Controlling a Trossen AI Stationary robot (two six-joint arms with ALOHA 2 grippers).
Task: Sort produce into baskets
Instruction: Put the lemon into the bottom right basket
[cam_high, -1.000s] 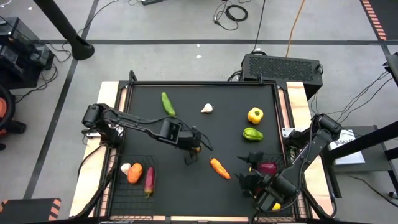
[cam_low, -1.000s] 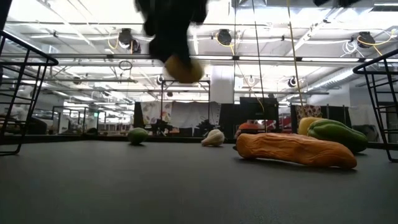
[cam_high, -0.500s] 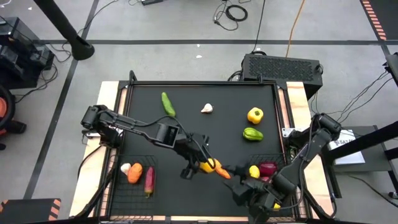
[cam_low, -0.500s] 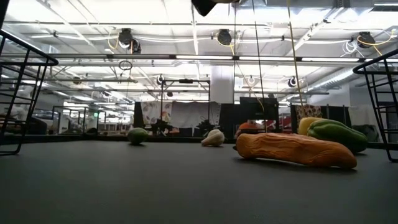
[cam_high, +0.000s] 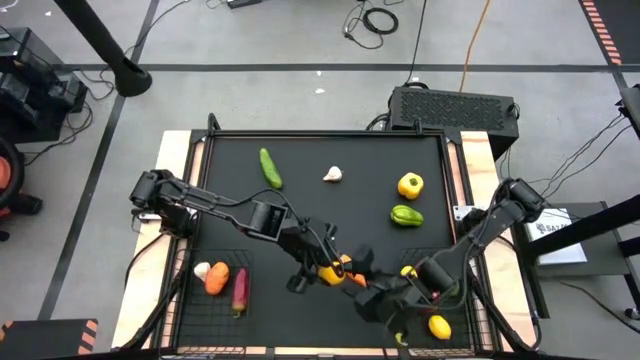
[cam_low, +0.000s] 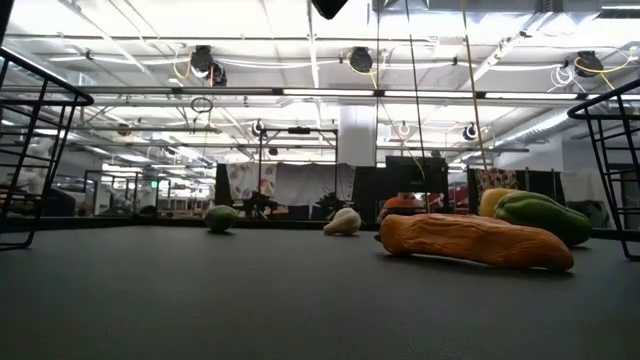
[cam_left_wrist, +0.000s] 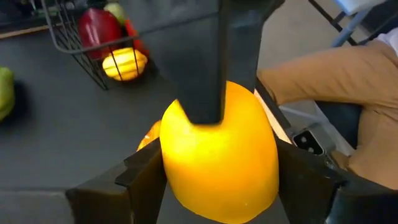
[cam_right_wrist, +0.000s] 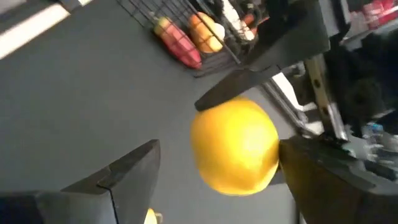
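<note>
From above, both arms have closed in on each other at mid-table: the left gripper (cam_high: 322, 270) carries a yellow lemon (cam_high: 328, 271) toward the right gripper (cam_high: 372, 297), which has swung away from its basket (cam_high: 470, 330) beside the carrot (cam_high: 345, 266). At table level, the dark arm has risen almost out of sight. Through the left wrist, the fingers (cam_left_wrist: 143, 177) clamp the lemon. Through the right wrist, spread fingers (cam_right_wrist: 134, 165) flank it without touching, so this looks like a handover to the right-hand basket.
</note>
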